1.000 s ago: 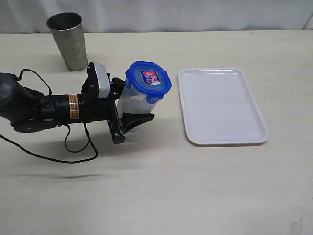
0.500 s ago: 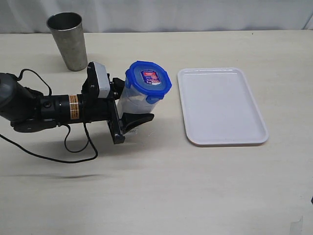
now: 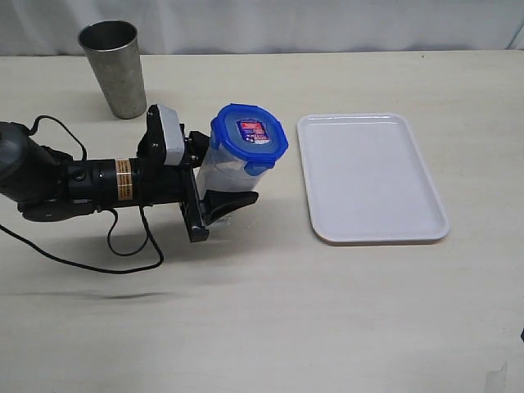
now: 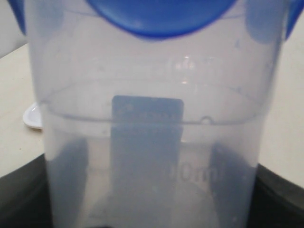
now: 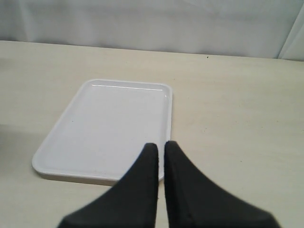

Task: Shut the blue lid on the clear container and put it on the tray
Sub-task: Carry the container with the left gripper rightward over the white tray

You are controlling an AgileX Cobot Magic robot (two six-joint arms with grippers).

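The clear container [image 3: 224,169] stands on the table just left of the white tray [image 3: 372,176], with the blue lid [image 3: 248,136] seated on its top, sticker facing up. My left gripper [image 3: 219,177] reaches in from the left and is shut on the container's body, one black finger on each side. In the left wrist view the container [image 4: 152,142] fills the picture, the lid [image 4: 156,16] shows at its rim, and dark fingers [image 4: 28,190] flank it. My right gripper [image 5: 160,146] is shut on nothing, hovering near the tray [image 5: 109,123]; the exterior view does not show it.
A grey metal cup [image 3: 115,70] stands at the back left, behind the left arm. A black cable [image 3: 123,254] loops on the table below that arm. A white wall runs along the far table edge.
The container and its lid have shifted very slightly along with the left gripper. Nothing else has moved.
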